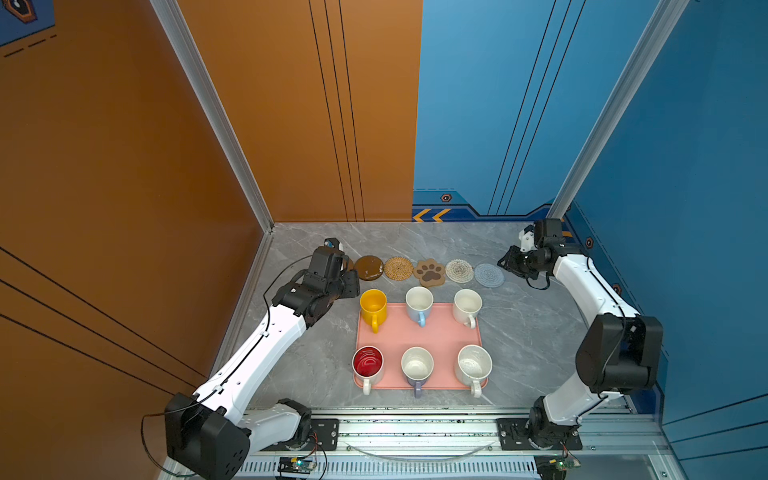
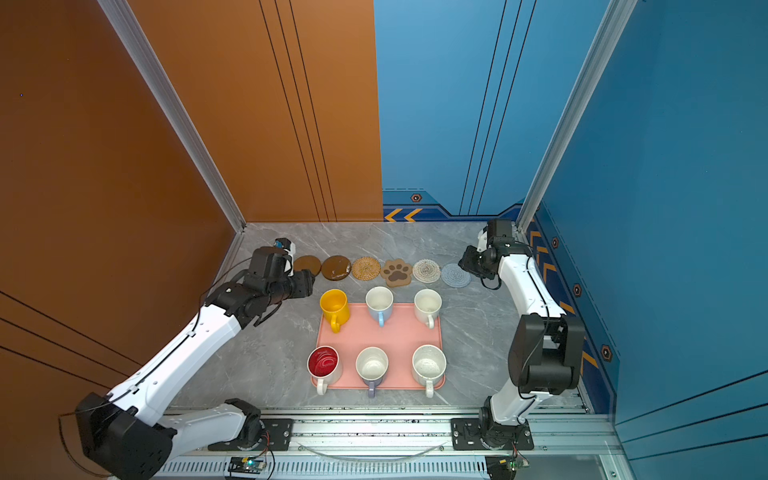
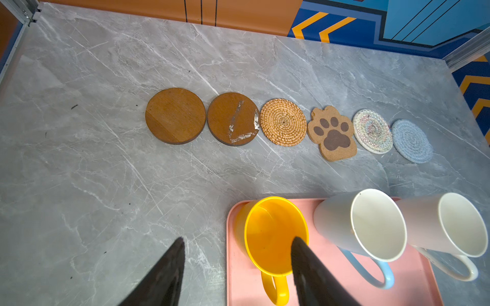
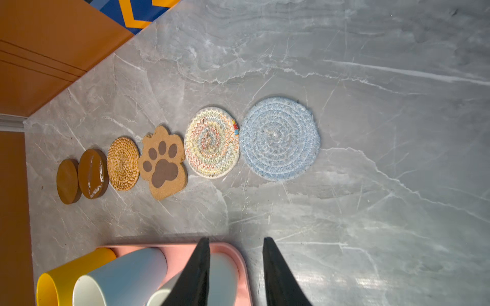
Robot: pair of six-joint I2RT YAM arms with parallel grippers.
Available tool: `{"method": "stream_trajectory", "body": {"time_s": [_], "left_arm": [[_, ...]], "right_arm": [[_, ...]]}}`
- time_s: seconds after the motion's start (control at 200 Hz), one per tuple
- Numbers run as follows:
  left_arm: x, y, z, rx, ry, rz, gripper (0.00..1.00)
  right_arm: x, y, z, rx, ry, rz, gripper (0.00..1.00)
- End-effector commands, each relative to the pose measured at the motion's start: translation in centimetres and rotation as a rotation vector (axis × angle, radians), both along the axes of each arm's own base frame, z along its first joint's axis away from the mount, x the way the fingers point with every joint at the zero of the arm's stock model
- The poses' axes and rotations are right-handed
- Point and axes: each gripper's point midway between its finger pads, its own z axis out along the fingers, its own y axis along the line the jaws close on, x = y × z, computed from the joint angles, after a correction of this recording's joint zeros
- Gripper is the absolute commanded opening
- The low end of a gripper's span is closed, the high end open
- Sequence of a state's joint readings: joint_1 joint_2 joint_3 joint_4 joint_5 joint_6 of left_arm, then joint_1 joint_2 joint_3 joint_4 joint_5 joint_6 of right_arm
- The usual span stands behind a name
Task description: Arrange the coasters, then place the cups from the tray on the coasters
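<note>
Pink tray point(image 1: 419, 336), both top views: sits mid-worktop point(image 1: 540, 332), carries all six cups point(image 1: 419, 301); toward far edge, row of bare coasters point(image 1: 398, 269). Left wrist: left fingers point(image 3: 161, 275) spread, empty, beside yellow cup point(image 3: 273, 233). Right wrist: right fingers point(image 4: 278, 275) spread, empty, near light blue coaster point(image 4: 278, 137).

Grey marble table point(image 1: 532, 340): 6 coasters point(image 1: 430, 272) in row, pink tray point(image 1: 440, 340).
</note>
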State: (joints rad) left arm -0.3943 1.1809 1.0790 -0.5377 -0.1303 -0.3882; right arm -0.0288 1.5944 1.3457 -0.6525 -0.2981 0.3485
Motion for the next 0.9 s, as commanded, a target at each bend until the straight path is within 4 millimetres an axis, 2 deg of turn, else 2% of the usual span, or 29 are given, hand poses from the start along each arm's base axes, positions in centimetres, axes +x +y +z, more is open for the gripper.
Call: {"method": "stream_trajectory", "body": {"time_s": [0.0, 0.07, 0.08, 0.165, 0.265, 0.34, 0.391, 0.526, 0.561, 0.591, 0.661, 0.756, 0.891], "left_arm": [[-0.6, -0.4, 0.9, -0.011, -0.049, -0.026, 0.66], [-0.8, -0.5, 1.8, -0.032, -0.085, -0.034, 0.68], [-1.0, -0.5, 0.9, -0.027, -0.07, -0.034, 0.68], [-1.4, -0.5, 0.7, -0.042, -0.083, -0.038, 0.69], [-1.7, -0.6, 0.7, -0.053, -0.089, -0.04, 0.69], [-1.9, -0.7, 0.7, -0.057, -0.087, -0.047, 0.69], [-1.9, -0.7, 0.7, -0.06, -0.087, -0.047, 0.69], [-1.9, -1.0, 0.8, -0.068, -0.088, -0.051, 0.69], [-1.9, -1.1, 0.7, -0.068, -0.086, -0.052, 0.7], [-1.9, -1.2, 0.7, -0.069, -0.085, -0.053, 0.69], [-1.8, -1.3, 0.5, -0.068, -0.08, -0.055, 0.7], [-1.8, -1.5, 0.5, -0.068, -0.081, -0.057, 0.7], [-1.8, -1.7, 0.5, -0.063, -0.083, -0.059, 0.7]], "right_arm": [[-2.9, 0.2, 0.3, -0.087, 0.023, -0.002, 0.34], [-3.9, 1.3, 1.6, -0.128, -0.03, 0.029, 0.34], [-4.0, 1.5, 1.8, -0.135, -0.039, 0.034, 0.34], [-4.7, 2.3, 3.5, -0.206, -0.137, 0.033, 0.32], [-5.3, 2.1, 5.9, -0.247, -0.296, -0.035, 0.19], [-6.0, 0.8, 8.0, -0.248, -0.417, -0.172, 0.14], [-6.6, -0.7, 9.3, -0.252, -0.488, -0.288, 0.15], [-8.6, -2.4, 12.2, -0.274, -0.618, -0.426, 0.2], [-9.0, -2.7, 12.5, -0.269, -0.638, -0.457, 0.16], [-9.4, -3.0, 12.8, -0.257, -0.653, -0.486, 0.0], [-10.2, -3.8, 13.0, -0.215, -0.673, -0.557, 0.0], [-10.3, -3.2, 13.2, -0.161, -0.686, -0.507, 0.0], [-10.0, -2.7, 13.4, 0.027, -0.693, -0.526, 0.0]]}}
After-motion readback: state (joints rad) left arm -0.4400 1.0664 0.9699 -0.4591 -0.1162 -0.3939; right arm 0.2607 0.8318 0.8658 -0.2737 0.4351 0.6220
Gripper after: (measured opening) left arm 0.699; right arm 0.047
